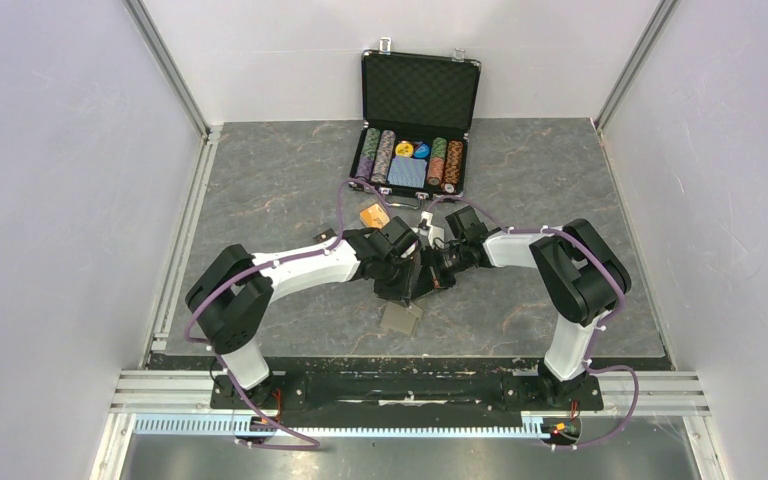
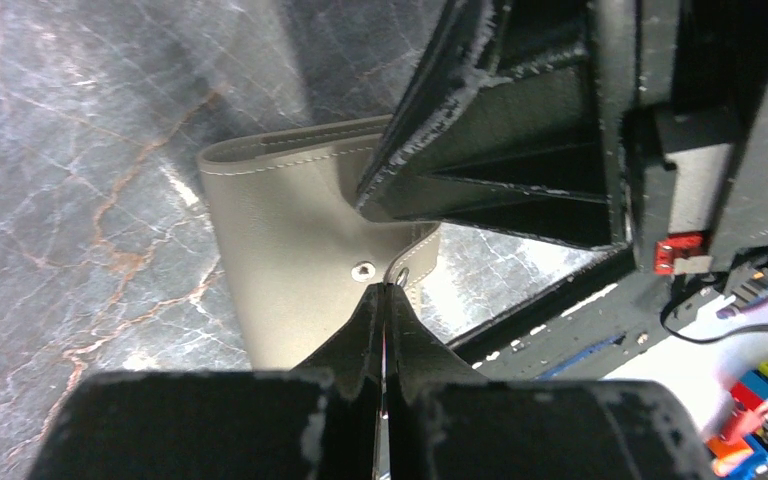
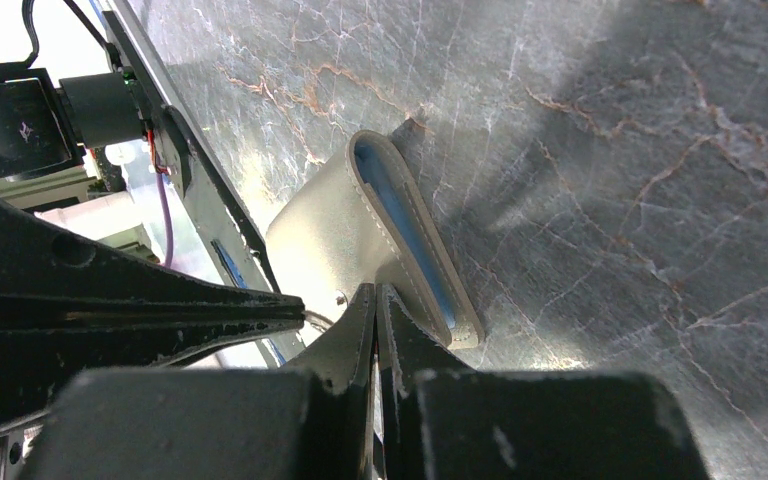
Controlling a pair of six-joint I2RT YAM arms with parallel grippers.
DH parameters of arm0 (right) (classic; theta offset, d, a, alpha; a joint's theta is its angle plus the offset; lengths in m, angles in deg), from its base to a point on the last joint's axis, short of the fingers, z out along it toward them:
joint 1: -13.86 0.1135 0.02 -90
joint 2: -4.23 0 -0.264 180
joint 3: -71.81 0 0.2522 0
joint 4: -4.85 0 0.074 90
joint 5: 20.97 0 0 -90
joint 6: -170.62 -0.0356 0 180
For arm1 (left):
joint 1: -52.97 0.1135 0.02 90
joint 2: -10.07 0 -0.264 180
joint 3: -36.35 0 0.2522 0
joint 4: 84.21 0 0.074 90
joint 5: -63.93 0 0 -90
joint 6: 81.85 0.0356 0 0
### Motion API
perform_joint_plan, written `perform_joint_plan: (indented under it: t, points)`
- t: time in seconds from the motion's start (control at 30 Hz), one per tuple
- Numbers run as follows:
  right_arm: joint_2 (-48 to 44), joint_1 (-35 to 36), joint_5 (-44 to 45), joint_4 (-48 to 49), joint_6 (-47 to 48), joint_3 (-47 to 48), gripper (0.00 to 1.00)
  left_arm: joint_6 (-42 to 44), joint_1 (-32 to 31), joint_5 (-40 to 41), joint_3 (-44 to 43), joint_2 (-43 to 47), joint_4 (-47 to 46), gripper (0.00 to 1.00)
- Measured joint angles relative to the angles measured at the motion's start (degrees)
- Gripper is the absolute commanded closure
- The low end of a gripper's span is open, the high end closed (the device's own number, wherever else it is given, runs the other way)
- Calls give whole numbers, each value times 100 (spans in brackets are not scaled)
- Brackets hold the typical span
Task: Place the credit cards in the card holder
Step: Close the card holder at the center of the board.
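Note:
The khaki-grey card holder is in the middle of the mat, near the front. In the left wrist view its outside shows a round snap stud. In the right wrist view its light blue lining shows in the gap between the flaps. My left gripper is shut on a flap edge beside the stud. My right gripper is shut on a flap from the other side. Both grippers, the left and the right, meet just above it. An orange credit card lies behind them. I cannot pick out the black cards.
The open black poker chip case stands at the back with chips and a blue deck. A small dark flat piece lies by the left forearm. The table's front rail runs close in front of the card holder.

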Motion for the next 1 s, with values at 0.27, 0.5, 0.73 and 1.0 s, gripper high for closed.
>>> perform_joint_plan:
  t: [0.27,0.5,0.73,1.0]
  points:
    - [0,0,0,0,9,0,100,0,0,151,-11,0,92,98]
    - [0,0,-2,-2,13,0,100,0,0,151,-20,-4,103,98]
    - [0,0,-2,-2,15,0,100,-2,0,146,-17,-4,107,98]
    - [0,0,-2,-13,17,0,100,-7,0,149,81,-4,98,98]
